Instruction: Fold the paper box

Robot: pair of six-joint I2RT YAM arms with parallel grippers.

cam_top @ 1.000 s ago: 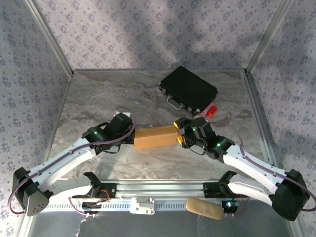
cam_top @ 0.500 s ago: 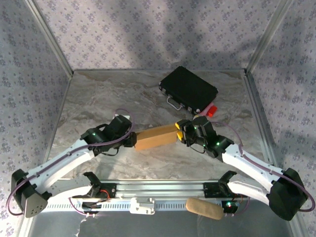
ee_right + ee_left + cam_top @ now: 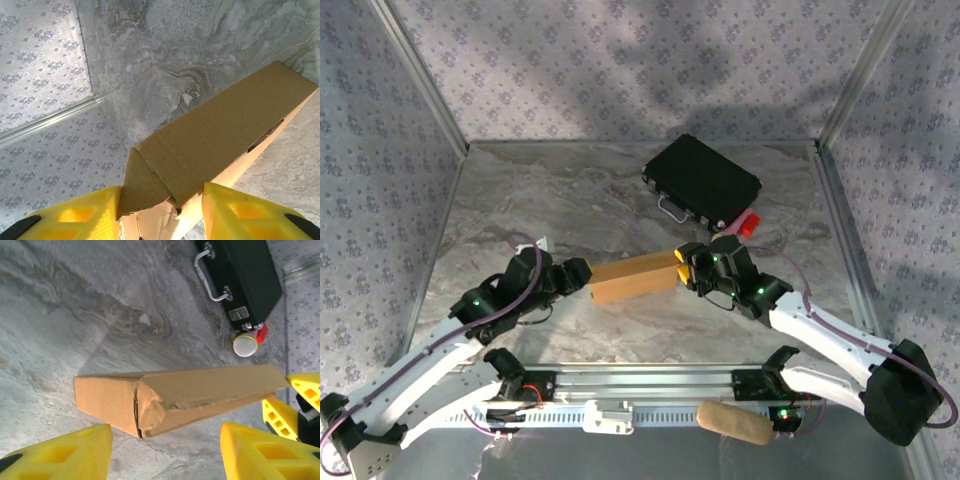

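Paper box clamped in right gripper, left gripper spread nearby

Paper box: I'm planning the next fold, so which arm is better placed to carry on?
Likely the right. The right pincer is shut on one end of the paper box, cardboard between its yellow fingers. The left pincer is open and apart from the other end, so it would need to approach first.

A grey marbled tabletop lies under soft, uneven light. Pale floral-print walls close it on three sides, blotched with shadow. Metal posts rise at the back corners; a metal rail runs along the near edge.
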